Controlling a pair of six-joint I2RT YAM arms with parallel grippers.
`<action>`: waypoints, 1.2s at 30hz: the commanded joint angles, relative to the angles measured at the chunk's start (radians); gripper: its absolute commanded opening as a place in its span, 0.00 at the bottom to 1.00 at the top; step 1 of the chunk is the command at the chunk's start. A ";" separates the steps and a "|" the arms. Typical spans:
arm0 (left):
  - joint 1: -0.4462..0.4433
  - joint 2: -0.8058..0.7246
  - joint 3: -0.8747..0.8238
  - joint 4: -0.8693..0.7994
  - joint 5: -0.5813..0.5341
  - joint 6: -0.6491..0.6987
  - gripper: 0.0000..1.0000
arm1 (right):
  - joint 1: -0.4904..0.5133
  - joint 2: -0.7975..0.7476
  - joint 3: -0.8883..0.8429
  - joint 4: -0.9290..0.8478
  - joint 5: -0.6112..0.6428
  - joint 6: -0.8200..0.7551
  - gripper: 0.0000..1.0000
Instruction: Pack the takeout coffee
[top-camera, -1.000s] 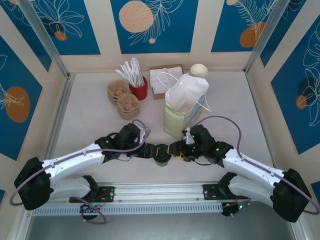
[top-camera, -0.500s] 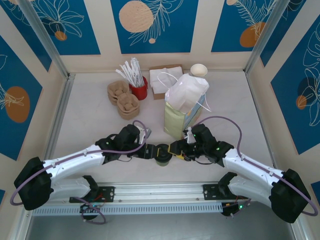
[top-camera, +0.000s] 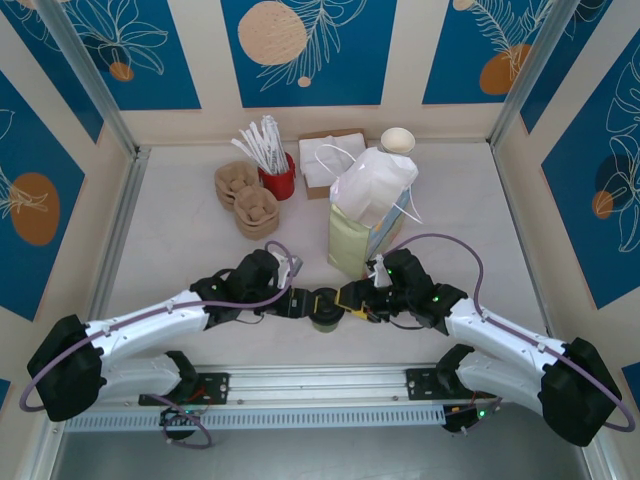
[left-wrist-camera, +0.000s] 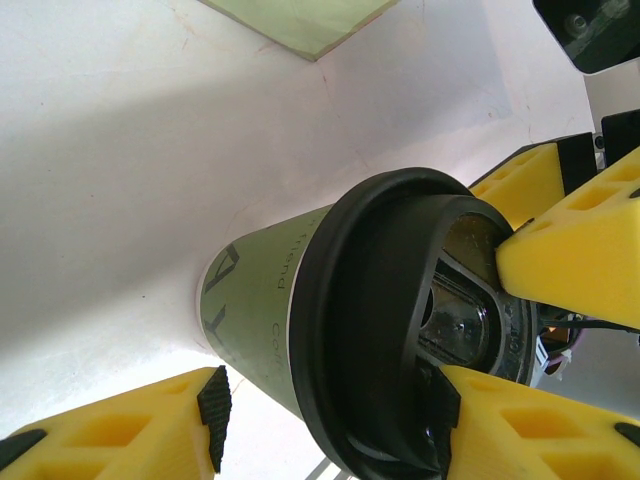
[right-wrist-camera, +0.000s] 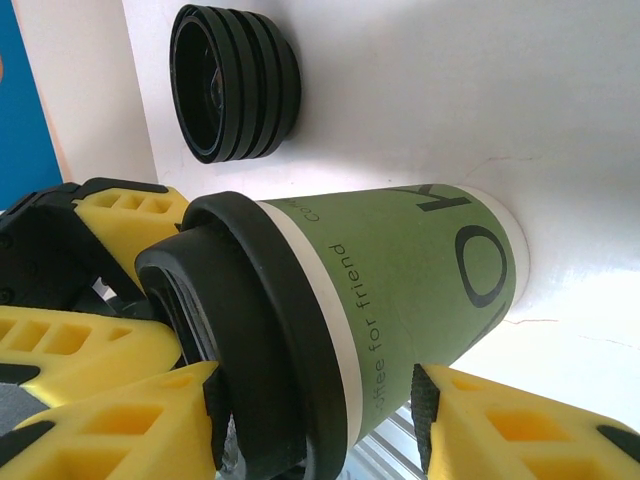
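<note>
Yellow left fingers (left-wrist-camera: 530, 430) are straddling the cup (left-wrist-camera: 255, 300), about half open. One is touching the black lid (left-wrist-camera: 360, 330) and the other is sitting just beside the green wall, contact unclear. The right fingers (right-wrist-camera: 520, 435) are flanking the same cup at a similar width, one pad lying against the lid rim. Whether either pair is gripping, I cannot tell. The cup is standing on the bench (top-camera: 180, 230) near its front edge.

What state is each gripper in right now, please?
Left gripper: fingers flank the takeout coffee; grip cannot be told.
Right gripper: likewise, cannot be told.
</note>
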 joint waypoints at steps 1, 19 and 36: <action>-0.018 -0.005 -0.014 -0.099 -0.039 0.004 0.55 | 0.008 0.020 -0.037 -0.111 0.038 0.022 0.53; -0.032 -0.026 0.056 -0.101 -0.050 -0.004 0.55 | 0.019 -0.039 0.041 -0.172 0.020 0.040 0.57; -0.033 -0.113 0.125 -0.214 -0.130 0.021 0.59 | 0.028 -0.094 0.056 -0.203 0.016 0.060 0.60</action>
